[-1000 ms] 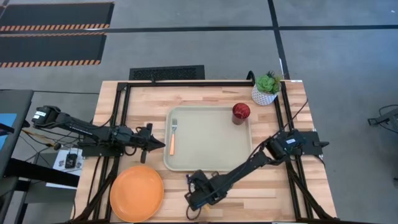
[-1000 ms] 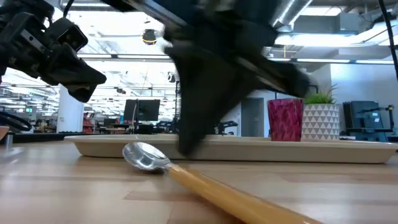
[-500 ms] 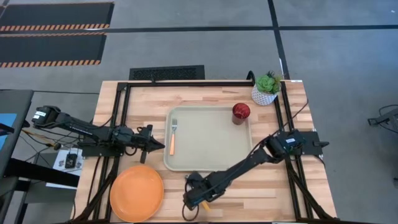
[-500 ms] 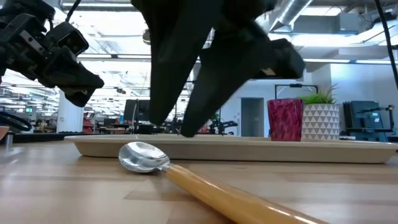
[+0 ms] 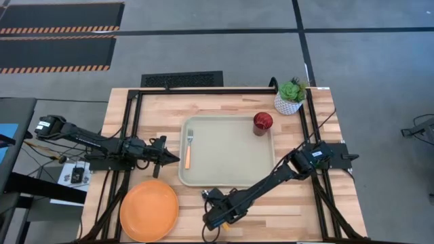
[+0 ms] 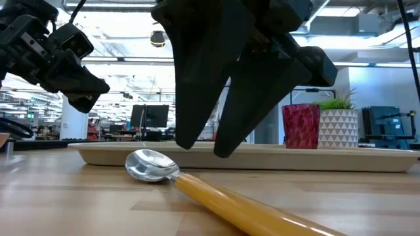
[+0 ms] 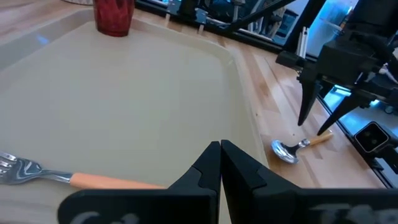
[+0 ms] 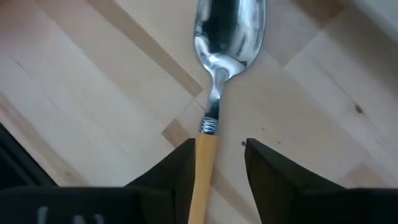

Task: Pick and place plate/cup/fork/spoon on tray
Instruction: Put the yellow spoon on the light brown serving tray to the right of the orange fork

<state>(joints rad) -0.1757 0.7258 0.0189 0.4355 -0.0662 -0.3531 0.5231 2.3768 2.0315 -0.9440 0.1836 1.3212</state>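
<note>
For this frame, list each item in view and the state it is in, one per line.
spoon: flat on the table, off the tray, not gripped
fork: lying in the tray
cup: upright in the tray's corner
plate: on the table, off the tray
tray: holds fork and cup
right gripper: open, fingers straddling the spoon's handle
left gripper: shut, empty

One camera hangs high above, facing straight down on the whole table (image 5: 149,115) and the floor beyond. Another sits at tabletop level, close to the spoon (image 6: 197,183), looking level across into the room. The left wrist camera faces across the tray (image 7: 137,106) toward the same spoon. The right wrist camera looks closely down onto it.
</note>
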